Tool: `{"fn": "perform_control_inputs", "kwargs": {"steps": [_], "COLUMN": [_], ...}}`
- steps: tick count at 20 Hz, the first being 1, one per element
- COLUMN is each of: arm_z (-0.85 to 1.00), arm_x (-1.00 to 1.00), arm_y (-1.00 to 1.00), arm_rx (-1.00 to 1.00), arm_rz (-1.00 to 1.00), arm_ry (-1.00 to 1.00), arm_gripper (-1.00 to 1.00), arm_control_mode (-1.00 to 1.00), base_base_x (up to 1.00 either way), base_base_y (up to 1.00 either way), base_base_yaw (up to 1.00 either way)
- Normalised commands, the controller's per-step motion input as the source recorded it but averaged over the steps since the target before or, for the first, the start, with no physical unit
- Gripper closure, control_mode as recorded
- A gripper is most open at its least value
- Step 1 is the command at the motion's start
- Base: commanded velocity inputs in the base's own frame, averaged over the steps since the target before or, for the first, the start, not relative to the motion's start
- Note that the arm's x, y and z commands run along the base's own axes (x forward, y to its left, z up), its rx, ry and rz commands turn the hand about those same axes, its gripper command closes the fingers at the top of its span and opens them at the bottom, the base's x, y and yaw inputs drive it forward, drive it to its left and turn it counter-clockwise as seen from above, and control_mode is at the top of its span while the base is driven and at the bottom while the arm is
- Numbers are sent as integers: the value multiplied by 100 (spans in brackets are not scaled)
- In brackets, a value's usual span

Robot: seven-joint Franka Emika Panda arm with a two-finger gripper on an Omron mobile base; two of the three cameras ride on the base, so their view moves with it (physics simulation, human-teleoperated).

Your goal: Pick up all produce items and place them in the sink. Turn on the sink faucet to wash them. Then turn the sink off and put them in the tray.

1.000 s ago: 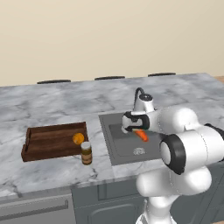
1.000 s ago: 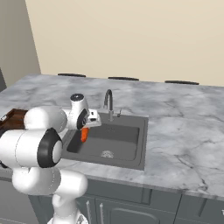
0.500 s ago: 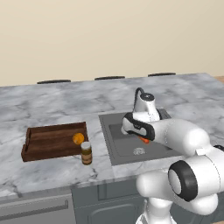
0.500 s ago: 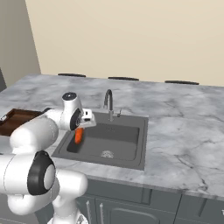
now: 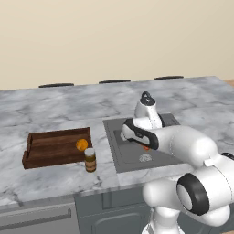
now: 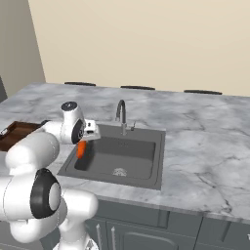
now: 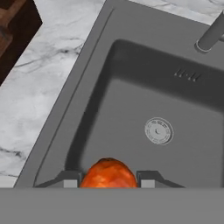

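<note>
My gripper (image 7: 108,178) is shut on the orange-red carrot piece (image 7: 107,173), which sits between its two tips. In the right base view the carrot (image 6: 81,149) hangs over the left side of the dark grey sink (image 6: 141,168). The silver drain (image 7: 158,130) lies below and beyond it. The round orange fruit (image 5: 82,144) rests in the right end of the brown wooden tray (image 5: 50,148). At the back of the basin stands the gooseneck faucet (image 6: 121,115); no water is visible.
A brown jar with a pale lid (image 5: 90,160) stands on the marble between the tray and the sink. One tray corner (image 7: 15,33) shows beyond the sink's left rim. Grey marble counter (image 6: 205,146) stretches to the right of the basin.
The arm has swung its elbow round, and the gripper has carried the carrot a little toward the sink's left side. The orange fruit, jar and tray have stayed put.
</note>
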Motion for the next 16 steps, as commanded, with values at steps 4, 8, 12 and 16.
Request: {"fn": "perform_control_inputs", "kwargs": {"steps": [4, 8, 12, 16], "arm_z": [17, 9, 5, 6], "arm_x": [22, 32, 37, 27], "arm_y": [63, 71, 77, 74], "arm_rx": [0, -2, -4, -4], "arm_rz": [1, 2, 2, 1], "arm_ry": [0, 0, 0, 0], "arm_gripper": [100, 100, 100, 100], "arm_control_mode": [-100, -100, -100, -100], "base_base_x": [0, 0, 0, 0], "base_base_y": [0, 0, 0, 0], "base_base_yaw": [0, 0, 0, 0]}}
